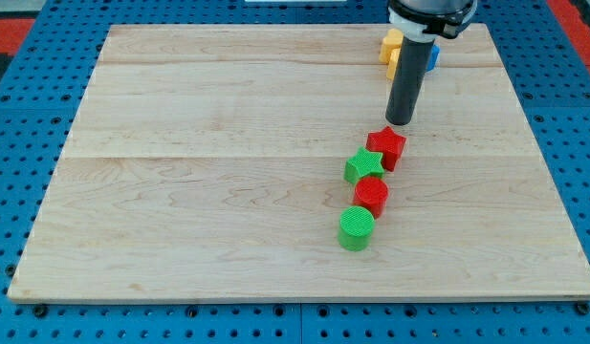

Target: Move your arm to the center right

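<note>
**Inspection: rod tip beside the red star, right of middle on the surface**

Landmark for all positions: the red star block [387, 147].

My tip [399, 123] stands just above the red star block toward the view's top, a shade to the view's right of it. Whether the tip touches the star's upper edge cannot be told; the gap, if any, is very slight. The rod rises straight from the tip to the view's top edge, where its dark mount is cut off. The arm carries no claw, so there is no wide, narrow or holding state to record; it ends in the bare rod alone.

A chain of four blocks runs down and toward the view's left from the landmark. The green star block [363, 165] lies touching the red star on its lower left side. The red cylinder block [371, 195] sits just below the green star. The green cylinder block [356, 227] sits just below and slightly to the view's left of the red cylinder, apparently in contact.

Well above the red star, near the view's top edge, a yellow block [391, 50] and a blue block [432, 55] are partly hidden behind the rod; their shapes cannot be made out.

All blocks rest on the pale wooden surface [199, 172], which lies on a blue perforated base [8, 143].
</note>
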